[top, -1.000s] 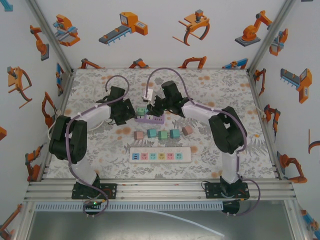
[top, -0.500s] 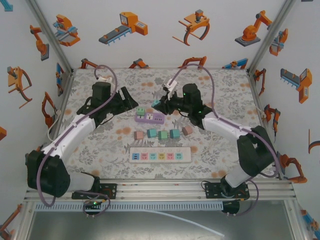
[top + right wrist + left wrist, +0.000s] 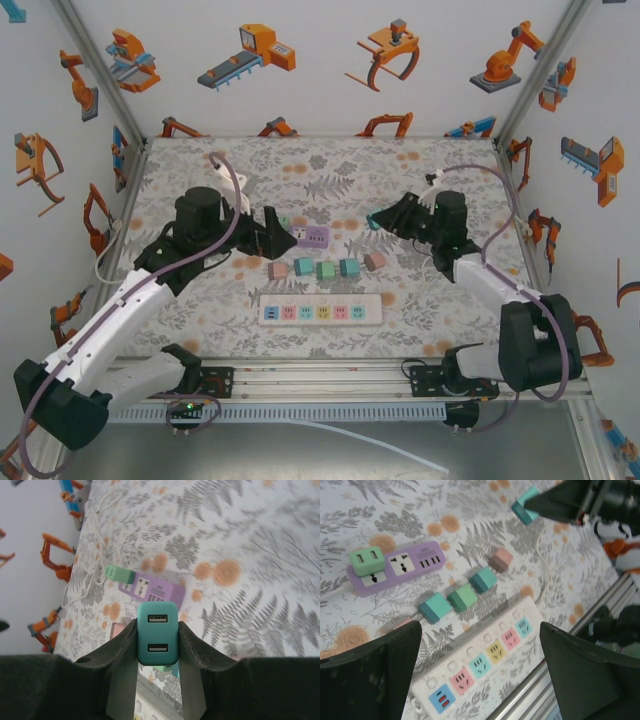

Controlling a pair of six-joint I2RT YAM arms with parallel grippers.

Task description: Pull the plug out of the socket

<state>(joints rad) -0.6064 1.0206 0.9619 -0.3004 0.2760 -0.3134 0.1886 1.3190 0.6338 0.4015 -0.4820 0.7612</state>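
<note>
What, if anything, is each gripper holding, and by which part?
The right gripper holds the teal plug by its two opposite sides, fingers clamped flat against them. The left gripper is open and holds nothing.

Floral tbl (image 3: 430, 170), purple strip (image 3: 316, 237), white strip (image 3: 320, 312), plugs (image 3: 325, 269)

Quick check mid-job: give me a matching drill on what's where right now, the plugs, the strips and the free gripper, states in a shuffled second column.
Things:
1. teal plug
2. green plug
3. white power strip
4. left gripper

States:
A. jaws wide apart, holding nothing
B. seated in the purple strip
C. clamped between the fingers of the right gripper
D. lying flat with every socket empty

Pairs: 1-C, 2-B, 3-D, 4-A
</note>
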